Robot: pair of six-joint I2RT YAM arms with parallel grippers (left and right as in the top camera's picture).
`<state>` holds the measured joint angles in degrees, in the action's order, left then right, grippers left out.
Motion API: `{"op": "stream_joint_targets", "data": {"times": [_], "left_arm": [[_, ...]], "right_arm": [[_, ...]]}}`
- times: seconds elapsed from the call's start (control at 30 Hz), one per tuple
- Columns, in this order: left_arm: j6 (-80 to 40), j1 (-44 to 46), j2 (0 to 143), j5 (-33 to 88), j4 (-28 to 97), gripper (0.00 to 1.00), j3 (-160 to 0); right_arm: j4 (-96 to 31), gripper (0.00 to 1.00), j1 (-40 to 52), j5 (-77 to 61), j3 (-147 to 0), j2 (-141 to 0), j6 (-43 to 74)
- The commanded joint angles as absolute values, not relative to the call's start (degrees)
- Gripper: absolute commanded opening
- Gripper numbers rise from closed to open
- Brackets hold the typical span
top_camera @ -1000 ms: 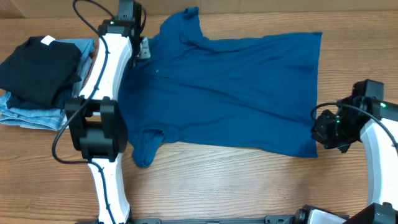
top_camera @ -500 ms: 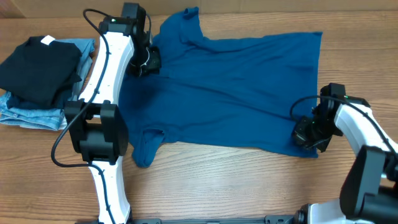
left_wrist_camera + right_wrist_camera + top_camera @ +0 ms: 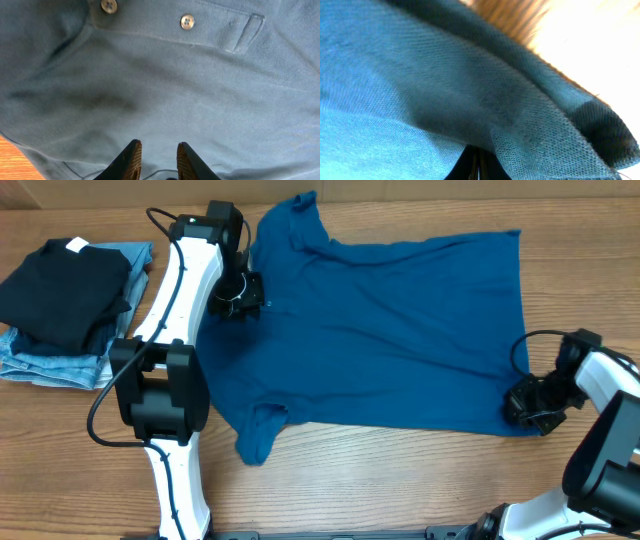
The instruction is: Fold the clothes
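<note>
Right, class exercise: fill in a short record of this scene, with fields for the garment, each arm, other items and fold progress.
garment: teal-blue shirt, spread flat on the wooden table
left arm: left gripper over the chest just below the button placket; fingers narrowly apart, grip unclear
right arm: right gripper shut on the shirt at its near hem corner
other items: folded black garment stacked on jeans, beyond the left arm
fold progress: no fold made yet

Shirt (image 3: 380, 330), jeans (image 3: 40, 365) on wooden table (image 3: 400, 480)
</note>
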<state>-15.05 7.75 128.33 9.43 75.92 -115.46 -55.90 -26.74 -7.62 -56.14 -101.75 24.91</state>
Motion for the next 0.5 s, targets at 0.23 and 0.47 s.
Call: {"op": "stream_joint_targets", "data": {"times": [0.23, 0.47], "left_arm": [[-15.9, 18.7, 127.1, 4.6, 87.3, 0.08, -115.2], [-24.1, 24.2, 111.6, -3.3, 93.5, 0.07, -113.2]], "right_arm": [[-51.6, 0.04, -25.3, -4.2, -55.5, -103.6, 25.5], [-50.8, 0.04, -24.9, -4.2, -55.5, -103.6, 25.5]]}}
